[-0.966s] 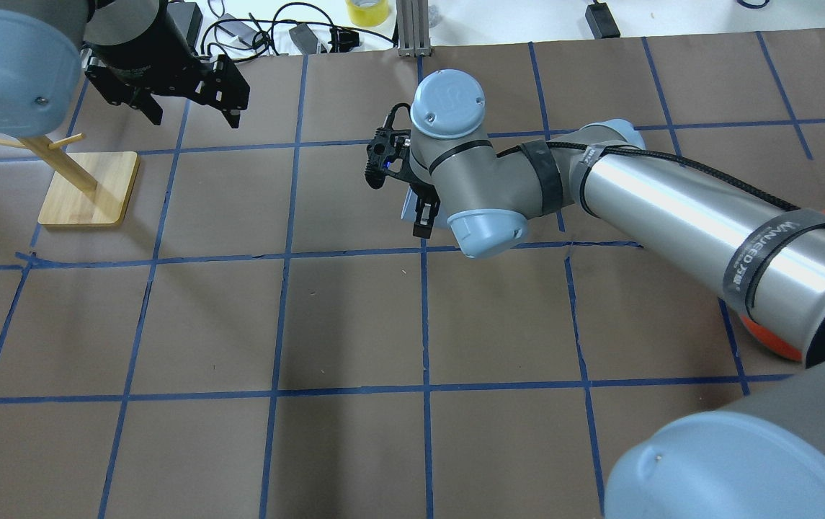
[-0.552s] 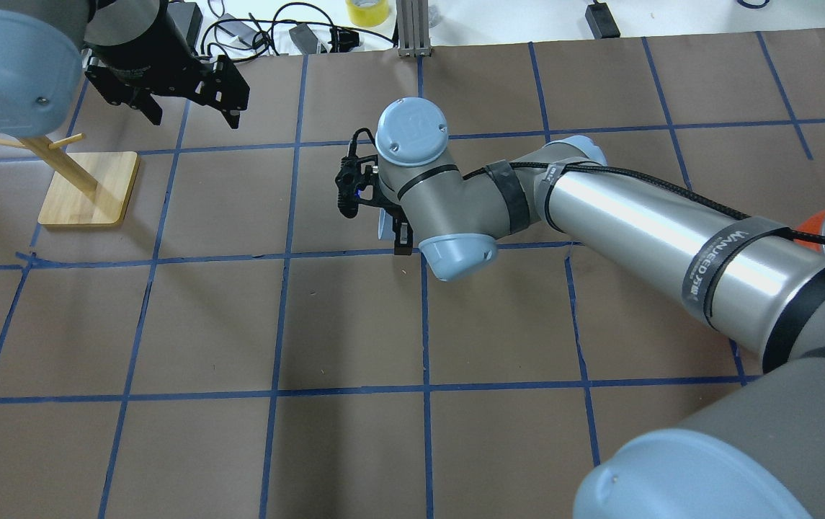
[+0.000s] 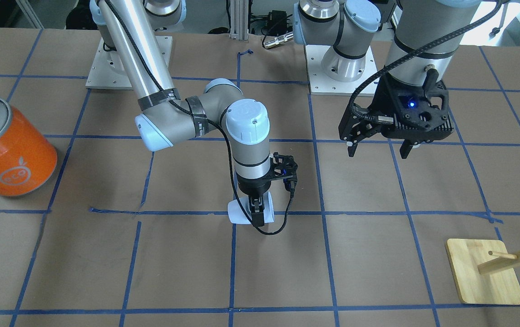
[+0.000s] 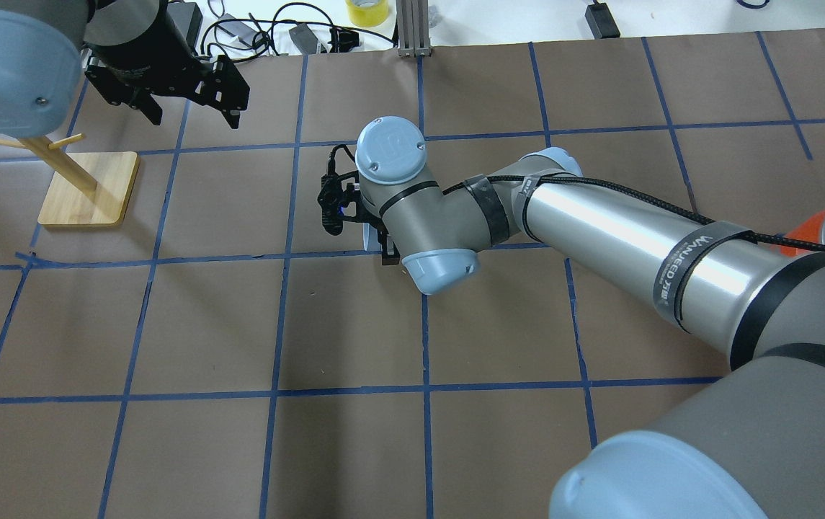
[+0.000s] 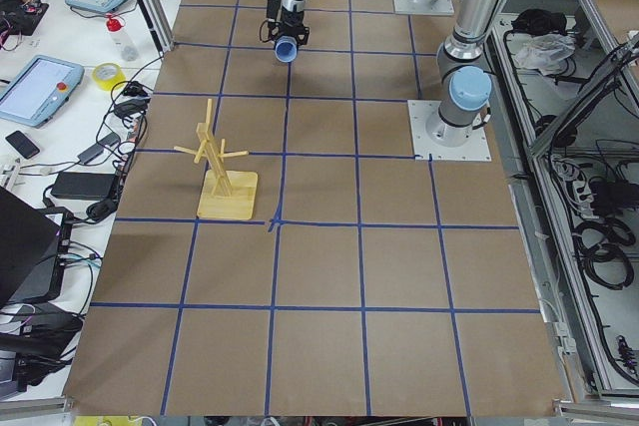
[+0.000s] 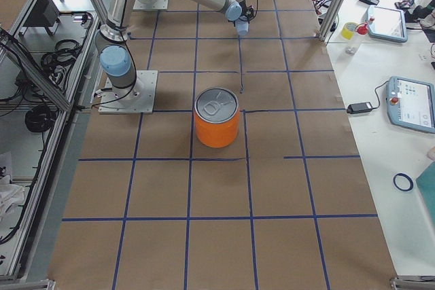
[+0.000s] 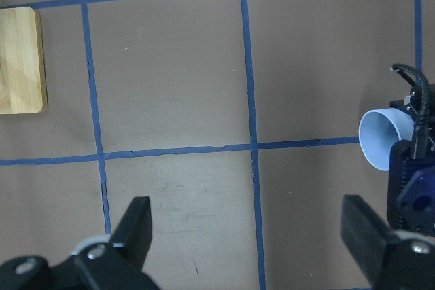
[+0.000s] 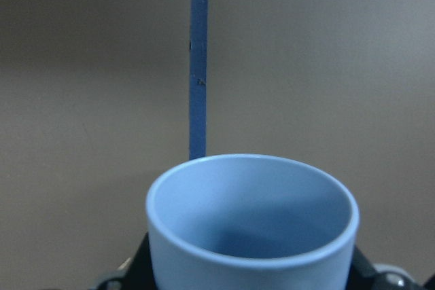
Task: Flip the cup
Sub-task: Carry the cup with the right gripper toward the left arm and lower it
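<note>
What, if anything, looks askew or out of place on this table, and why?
The cup is askew: the right gripper holds it tipped onto its side, mouth facing sideways, not up or down. Nothing looks spilled or damaged; the orange can stands upright.

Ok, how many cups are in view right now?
1: the cup, held by the right gripper near the middle of the table, mouth sideways. The arms could hide others.
</note>
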Available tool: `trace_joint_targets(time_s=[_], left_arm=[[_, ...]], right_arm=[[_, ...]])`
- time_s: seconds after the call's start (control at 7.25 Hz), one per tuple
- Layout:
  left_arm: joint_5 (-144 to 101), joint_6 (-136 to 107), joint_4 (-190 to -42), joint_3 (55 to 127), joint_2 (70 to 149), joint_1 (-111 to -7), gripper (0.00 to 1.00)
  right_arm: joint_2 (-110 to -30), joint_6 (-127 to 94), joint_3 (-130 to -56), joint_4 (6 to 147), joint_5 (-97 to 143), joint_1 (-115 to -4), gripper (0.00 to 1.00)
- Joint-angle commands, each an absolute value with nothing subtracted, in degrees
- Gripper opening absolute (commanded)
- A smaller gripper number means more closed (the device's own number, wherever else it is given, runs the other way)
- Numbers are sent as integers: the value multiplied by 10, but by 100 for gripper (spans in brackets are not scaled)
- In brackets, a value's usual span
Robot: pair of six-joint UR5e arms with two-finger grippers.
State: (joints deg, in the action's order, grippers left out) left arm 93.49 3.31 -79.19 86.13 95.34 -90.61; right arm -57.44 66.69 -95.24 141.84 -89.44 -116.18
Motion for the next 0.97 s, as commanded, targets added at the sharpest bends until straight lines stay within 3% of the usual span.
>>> trace_joint_targets(time_s=[0.0,0.55,0.83], left_arm=[[935,33,-792,862,954,-906,100],[940,43,-793,863,964,-905,100],[937,41,-792,867,964,-906,100]], right_arm=[[-571,663,-953,1421,-895,-1164,0],[-566,653,-956,1421,-895,-1179,40],[-564,654,-957,1425,-902,-1180,44]])
